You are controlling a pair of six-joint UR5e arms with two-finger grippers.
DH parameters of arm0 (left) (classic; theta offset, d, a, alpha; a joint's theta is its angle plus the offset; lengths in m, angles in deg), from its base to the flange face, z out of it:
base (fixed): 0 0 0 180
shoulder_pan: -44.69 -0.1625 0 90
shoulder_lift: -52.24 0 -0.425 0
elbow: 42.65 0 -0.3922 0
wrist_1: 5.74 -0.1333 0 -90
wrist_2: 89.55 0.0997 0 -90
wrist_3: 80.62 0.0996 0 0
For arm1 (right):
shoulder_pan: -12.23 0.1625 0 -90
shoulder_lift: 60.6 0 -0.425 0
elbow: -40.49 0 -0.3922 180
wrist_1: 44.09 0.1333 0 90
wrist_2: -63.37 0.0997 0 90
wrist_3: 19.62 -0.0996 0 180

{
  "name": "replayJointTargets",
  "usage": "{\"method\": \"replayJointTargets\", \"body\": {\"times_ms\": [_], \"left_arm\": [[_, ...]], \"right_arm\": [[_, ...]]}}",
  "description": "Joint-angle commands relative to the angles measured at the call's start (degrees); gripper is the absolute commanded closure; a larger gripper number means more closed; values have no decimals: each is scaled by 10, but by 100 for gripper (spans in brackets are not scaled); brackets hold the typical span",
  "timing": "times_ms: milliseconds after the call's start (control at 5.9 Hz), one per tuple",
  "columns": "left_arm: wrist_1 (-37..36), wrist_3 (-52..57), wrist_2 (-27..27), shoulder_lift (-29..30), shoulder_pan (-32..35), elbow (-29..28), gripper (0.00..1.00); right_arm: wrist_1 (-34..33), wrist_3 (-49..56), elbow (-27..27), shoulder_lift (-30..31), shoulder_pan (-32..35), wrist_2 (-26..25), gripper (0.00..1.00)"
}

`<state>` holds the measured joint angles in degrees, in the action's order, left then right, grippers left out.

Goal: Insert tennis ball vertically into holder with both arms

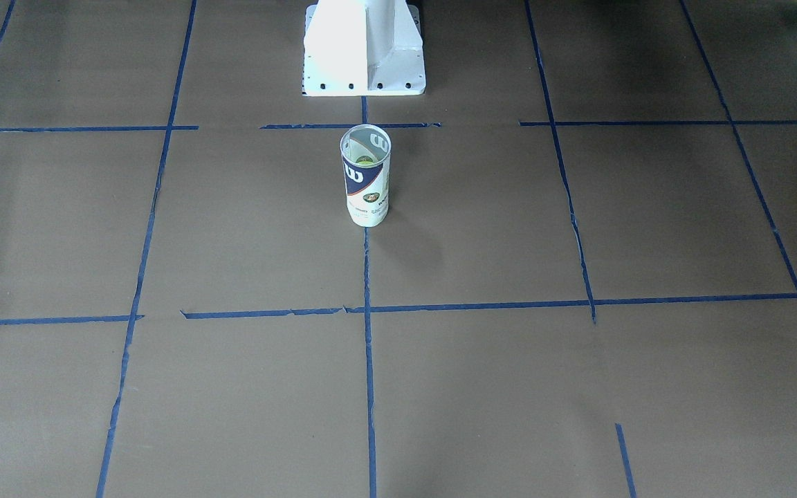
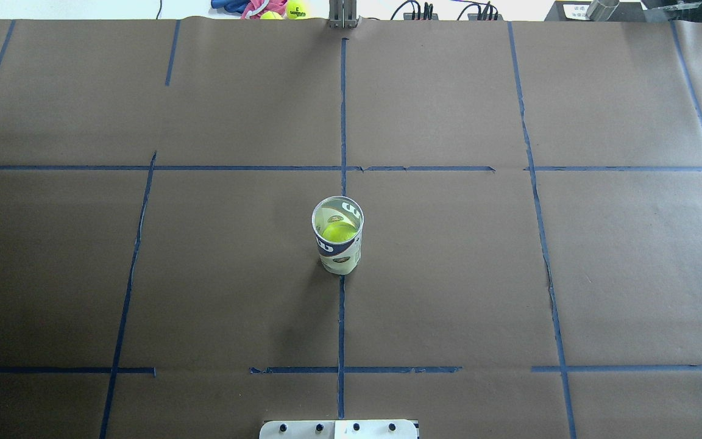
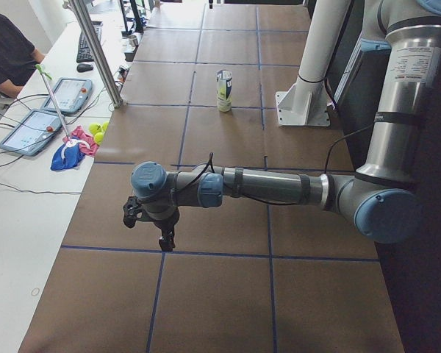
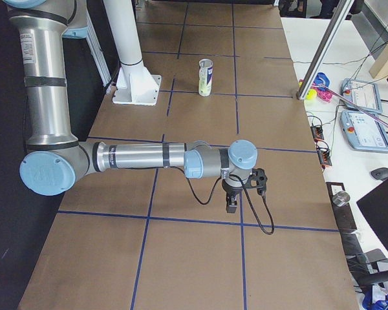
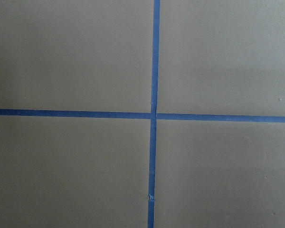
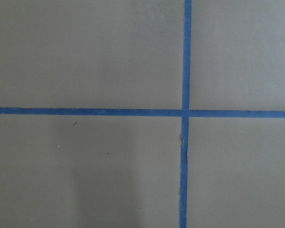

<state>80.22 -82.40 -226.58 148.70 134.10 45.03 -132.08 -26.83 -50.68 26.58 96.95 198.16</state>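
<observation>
On your far left, the left arm [image 3: 264, 187] reached out low over the brown paper of the table [image 2: 144, 274], well out to the side. Its left gripper [image 3: 165, 240] pointed down at a crossing of blue tape [image 5: 153, 115]. It showed only from the side, so you could not tell how far its fingers were parted; nothing seemed to hang from it.

In the middle, the holder [image 2: 339, 244] stood upright on the centre tape line, mouth open, with the tennis ball [image 2: 337, 232] already down inside it. The holder looked light, thin-walled and slick, easy to tip or dent, so a hold low on the labelled wall would have suited. The fuzzy ball would likely give a little and grip well across its middle.

On the right, the right arm [image 4: 142, 157] lay out the same way, and the right gripper [image 4: 231, 205] left its opening equally unreadable.
</observation>
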Motion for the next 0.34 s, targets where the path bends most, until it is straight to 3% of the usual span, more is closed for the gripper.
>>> {"method": "replayJointTargets", "body": {"times_ms": [0, 170], "left_arm": [[2, 0, 0, 0, 0, 2, 0], [2, 0, 0, 0, 1, 3, 0]], "right_arm": [[-1, 0, -5, -4, 0, -16, 0], [5, 1, -7, 4, 0, -15, 0]]}}
